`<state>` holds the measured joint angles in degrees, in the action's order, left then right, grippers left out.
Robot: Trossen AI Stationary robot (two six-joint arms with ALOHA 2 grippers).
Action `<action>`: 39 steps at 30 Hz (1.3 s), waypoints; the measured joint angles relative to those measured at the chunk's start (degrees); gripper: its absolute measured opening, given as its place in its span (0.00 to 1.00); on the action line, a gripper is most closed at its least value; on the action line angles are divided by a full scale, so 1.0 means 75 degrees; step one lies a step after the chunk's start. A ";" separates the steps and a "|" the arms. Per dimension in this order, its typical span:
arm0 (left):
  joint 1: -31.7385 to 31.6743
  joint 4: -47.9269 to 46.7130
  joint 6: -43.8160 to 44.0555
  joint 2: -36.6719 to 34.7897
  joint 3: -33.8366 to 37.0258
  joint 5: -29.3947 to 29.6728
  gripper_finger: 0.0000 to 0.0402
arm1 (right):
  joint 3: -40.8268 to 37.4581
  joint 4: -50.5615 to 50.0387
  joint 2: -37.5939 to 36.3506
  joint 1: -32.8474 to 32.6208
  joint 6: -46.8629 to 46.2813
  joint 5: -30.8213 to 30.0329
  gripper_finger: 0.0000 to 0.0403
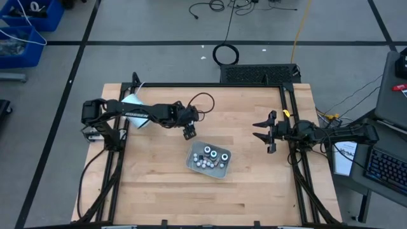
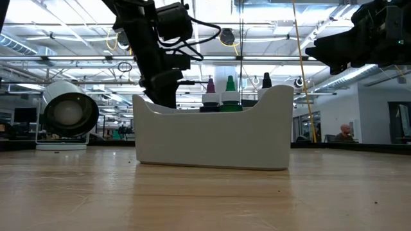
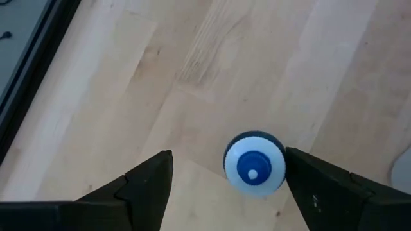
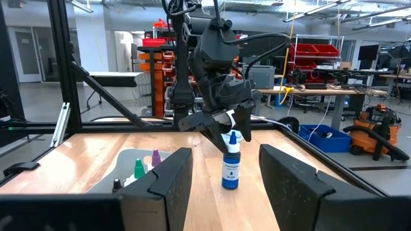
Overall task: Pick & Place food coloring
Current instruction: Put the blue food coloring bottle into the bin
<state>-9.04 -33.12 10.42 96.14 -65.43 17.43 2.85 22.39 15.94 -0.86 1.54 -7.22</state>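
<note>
A small blue food coloring bottle (image 4: 230,168) with a pale cap stands upright on the bare wooden table, behind the white tray (image 2: 212,141). From above it shows as a blue-and-white cap (image 3: 254,168). My left gripper (image 4: 228,131) hangs open over it, one finger on each side of the cap, pointing steeply down. Pink (image 4: 155,158), green (image 4: 139,169) and dark (image 4: 116,185) bottles stand in the tray. My right gripper (image 1: 262,130) waits open, raised, at the table's right side.
The tray (image 1: 191,156) near the table's middle also holds small white balls (image 1: 205,164). A large white cup (image 1: 135,105) lies on its side at the far left, under my left arm. Bare wood lies in front of the tray and between the two arms.
</note>
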 joint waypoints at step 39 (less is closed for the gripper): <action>0.2945 -0.0237 0.0708 -0.2050 -0.0332 -0.0301 0.30 | -0.0001 0.0043 -0.0003 0.0000 -0.0061 -0.0017 0.42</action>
<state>13.05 -34.90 15.73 80.76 -67.92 15.17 2.85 22.72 15.92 -0.86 1.08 -7.35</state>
